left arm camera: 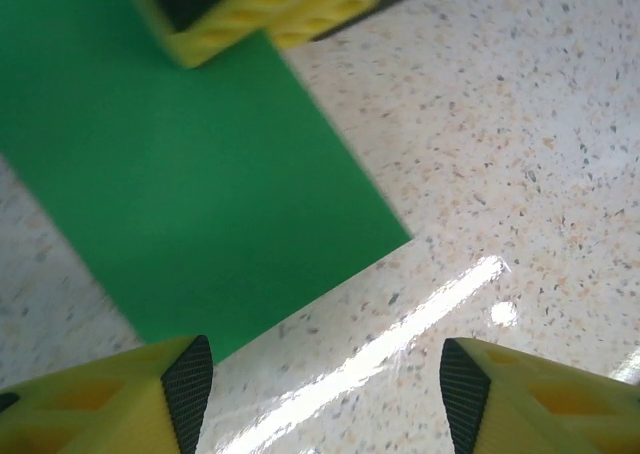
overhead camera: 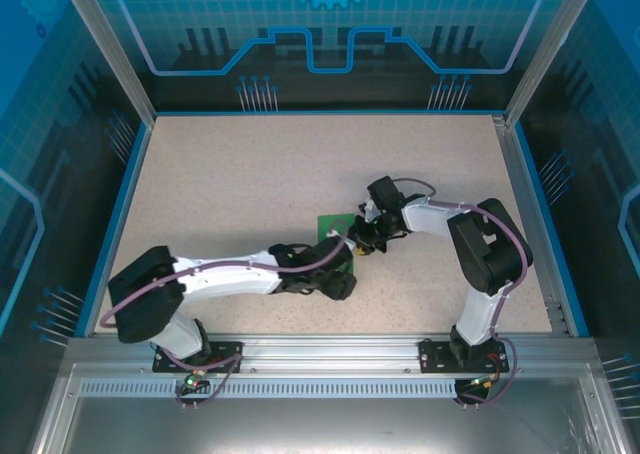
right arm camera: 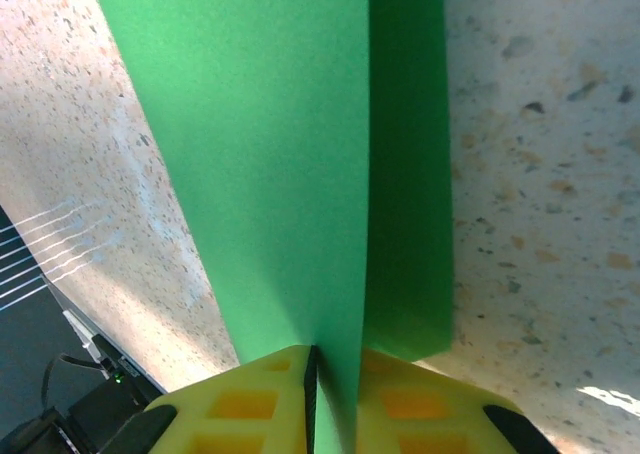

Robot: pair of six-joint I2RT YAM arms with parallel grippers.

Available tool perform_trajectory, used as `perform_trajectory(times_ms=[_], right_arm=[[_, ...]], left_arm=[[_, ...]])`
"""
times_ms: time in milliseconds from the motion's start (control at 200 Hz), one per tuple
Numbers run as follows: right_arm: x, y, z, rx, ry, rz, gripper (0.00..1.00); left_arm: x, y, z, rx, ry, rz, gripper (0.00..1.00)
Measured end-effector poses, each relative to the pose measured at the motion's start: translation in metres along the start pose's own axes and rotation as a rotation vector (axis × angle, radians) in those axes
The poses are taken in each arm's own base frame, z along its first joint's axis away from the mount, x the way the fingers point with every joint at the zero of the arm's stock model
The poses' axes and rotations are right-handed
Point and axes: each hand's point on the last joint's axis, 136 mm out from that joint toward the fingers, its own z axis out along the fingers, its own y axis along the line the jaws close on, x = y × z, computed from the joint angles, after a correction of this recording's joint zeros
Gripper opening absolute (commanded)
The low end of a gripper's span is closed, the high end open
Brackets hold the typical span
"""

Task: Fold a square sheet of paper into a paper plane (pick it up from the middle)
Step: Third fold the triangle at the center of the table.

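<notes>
The square sheet of paper (right arm camera: 290,144) is bright green and bent along a crease, with two flaps running away from my right gripper (right arm camera: 335,394). That gripper is shut on its near edge, the paper pinched between the yellow fingers (right arm camera: 240,404). From above, the sheet (overhead camera: 328,224) pokes out on the table between both wrists, by the right gripper (overhead camera: 362,238). My left gripper (left arm camera: 325,394) hovers open over bare table just off the sheet's (left arm camera: 200,174) lower edge, nothing between its fingertips. The right gripper's yellow fingers (left arm camera: 270,9) sit on the sheet's near edge. The paper plane is only part folded.
The speckled beige table (overhead camera: 250,174) is bounded by blue rails on the left, right and back. A metal frame runs along the near edge by the arm bases (overhead camera: 320,359). Both arms meet near the table's middle.
</notes>
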Motion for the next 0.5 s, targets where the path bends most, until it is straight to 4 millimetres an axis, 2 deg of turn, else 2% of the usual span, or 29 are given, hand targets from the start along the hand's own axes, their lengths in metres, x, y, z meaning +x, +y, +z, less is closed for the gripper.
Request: perform_trajectory(times_ms=[180,345,500], right_arm=[[-0.001,0.001,-0.001,0.001,0.001,0.002,0.17],[-0.001,0.001,-0.001,0.001,0.000,0.003,0.18],[-0.001,0.001,-0.001,0.000,0.001,0.003,0.18]], left_arm=[[0.002,-0.022,0.015,-0.053,0.014,0.151,0.66],[0.002,-0.014,0.018,-0.120,0.007,0.187,0.66],[-0.011,-0.009,0.019,-0.177,-0.030,0.196,0.65]])
